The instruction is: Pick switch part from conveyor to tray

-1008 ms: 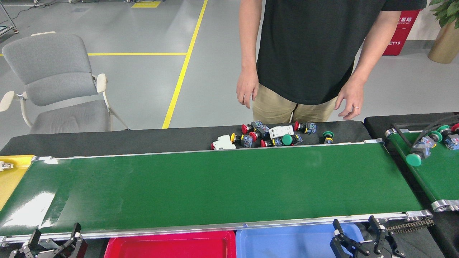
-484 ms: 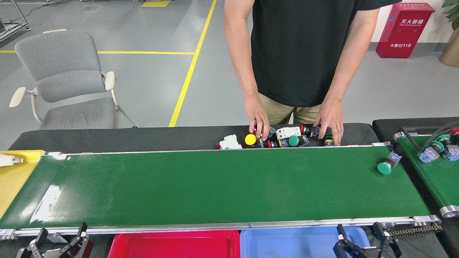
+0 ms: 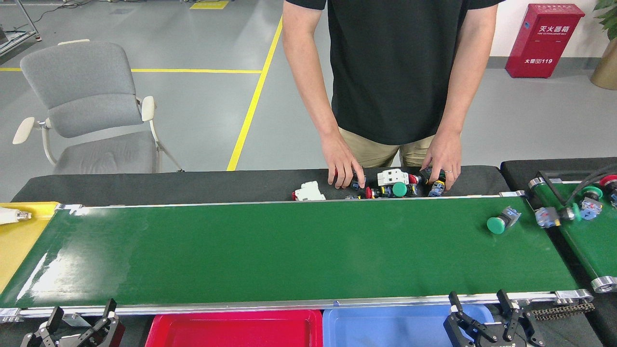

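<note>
One green-capped switch part [image 3: 501, 222] on conveyor [image 3: 289, 250], beyond right gripper [image 3: 487, 313], jaws spread, empty, left gripper [image 3: 79, 324] likewise open, red tray [image 3: 231, 330] and blue tray [image 3: 385, 327] between them, red box [image 3: 543, 41] marked "119".

Bright, even overhead light, sharp focus throughout, with white glare on the conveyor [image 3: 289, 250] at its left end.

You see a glossy green conveyor [image 3: 270, 250], a green-capped switch part [image 3: 501, 222] on it, a red tray [image 3: 231, 330], a blue tray [image 3: 385, 327] and a yellow tray [image 3: 19, 236].
</note>
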You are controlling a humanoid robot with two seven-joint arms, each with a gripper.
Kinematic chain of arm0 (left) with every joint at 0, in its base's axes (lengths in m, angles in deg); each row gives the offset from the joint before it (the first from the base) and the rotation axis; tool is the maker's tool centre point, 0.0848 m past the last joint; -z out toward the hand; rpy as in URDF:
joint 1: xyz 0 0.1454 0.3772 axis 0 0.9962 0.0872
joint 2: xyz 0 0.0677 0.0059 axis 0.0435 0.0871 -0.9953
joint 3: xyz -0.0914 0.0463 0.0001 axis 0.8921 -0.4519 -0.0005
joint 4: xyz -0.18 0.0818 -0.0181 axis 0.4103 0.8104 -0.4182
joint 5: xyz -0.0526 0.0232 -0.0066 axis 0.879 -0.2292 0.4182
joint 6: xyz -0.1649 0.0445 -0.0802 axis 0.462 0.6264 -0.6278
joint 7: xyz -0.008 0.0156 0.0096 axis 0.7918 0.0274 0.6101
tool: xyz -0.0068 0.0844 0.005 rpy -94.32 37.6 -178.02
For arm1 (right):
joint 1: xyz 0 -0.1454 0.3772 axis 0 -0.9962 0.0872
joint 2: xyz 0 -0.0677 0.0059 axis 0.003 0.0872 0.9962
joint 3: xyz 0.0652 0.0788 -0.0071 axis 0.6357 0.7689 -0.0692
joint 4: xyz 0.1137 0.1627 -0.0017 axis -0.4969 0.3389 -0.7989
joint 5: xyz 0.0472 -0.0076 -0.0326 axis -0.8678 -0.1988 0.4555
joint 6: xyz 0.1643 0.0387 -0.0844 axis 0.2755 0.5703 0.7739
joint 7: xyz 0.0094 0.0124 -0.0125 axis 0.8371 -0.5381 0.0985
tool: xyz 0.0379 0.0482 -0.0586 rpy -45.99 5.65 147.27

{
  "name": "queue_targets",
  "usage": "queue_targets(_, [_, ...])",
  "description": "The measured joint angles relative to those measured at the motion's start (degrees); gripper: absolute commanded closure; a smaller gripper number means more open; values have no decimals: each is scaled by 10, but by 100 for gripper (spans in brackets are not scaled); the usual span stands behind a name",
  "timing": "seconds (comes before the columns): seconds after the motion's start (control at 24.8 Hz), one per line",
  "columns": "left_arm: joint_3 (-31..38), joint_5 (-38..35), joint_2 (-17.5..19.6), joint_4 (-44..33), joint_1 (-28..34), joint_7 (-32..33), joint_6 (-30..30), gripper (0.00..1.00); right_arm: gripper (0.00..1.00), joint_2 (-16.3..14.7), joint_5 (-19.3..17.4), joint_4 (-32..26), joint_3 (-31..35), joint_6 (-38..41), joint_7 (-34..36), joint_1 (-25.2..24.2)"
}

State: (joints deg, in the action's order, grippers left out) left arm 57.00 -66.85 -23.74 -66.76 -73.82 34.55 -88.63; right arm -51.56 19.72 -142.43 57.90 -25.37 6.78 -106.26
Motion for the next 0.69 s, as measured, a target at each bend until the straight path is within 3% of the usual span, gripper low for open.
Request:
queue_targets(0.28, [0,0,0,-1,6,0,0,0,0,0,-1,1,9,0,-4,4])
queue_targets(0.52, [-2,0,0,-1,6,0,0,0,1,0,-16,32,21,-1,-45,65])
queue_targets(0.69, [-5,0,0,-1,6,0,0,0,1,0,6,49,19,-5,-71,102])
